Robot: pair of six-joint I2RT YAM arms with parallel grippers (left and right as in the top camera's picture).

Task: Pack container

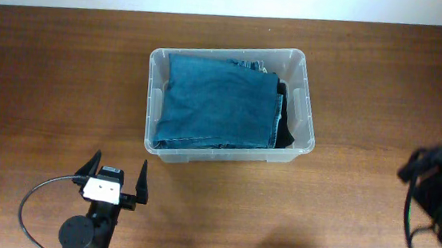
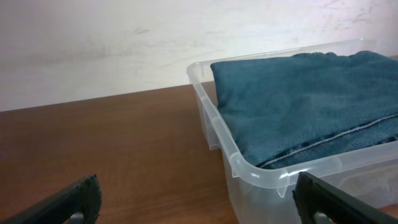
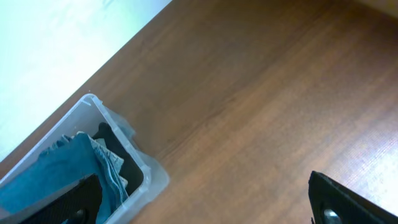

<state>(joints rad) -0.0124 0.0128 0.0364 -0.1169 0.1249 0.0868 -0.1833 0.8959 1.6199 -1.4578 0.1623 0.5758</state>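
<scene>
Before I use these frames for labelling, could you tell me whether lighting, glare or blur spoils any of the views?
Overhead: even light, soft shadows, the container and jeans sharp. Left wrist: bright wall, the fingers of the left gripper dark and blurred at the bottom corners. Right wrist: tilted view, wall washed out at upper left, the right gripper dark too.

The container (image 1: 226, 158) stands mid-table toward the far side, jeans (image 1: 219, 100) filling it about to the rim. Bare table (image 1: 48, 85) lies left, right and near of it. Only the left gripper (image 1: 118, 167) with its cable (image 1: 28, 197) loop, near left, and the right arm (image 1: 438, 207), at the right edge, intrude.
</scene>
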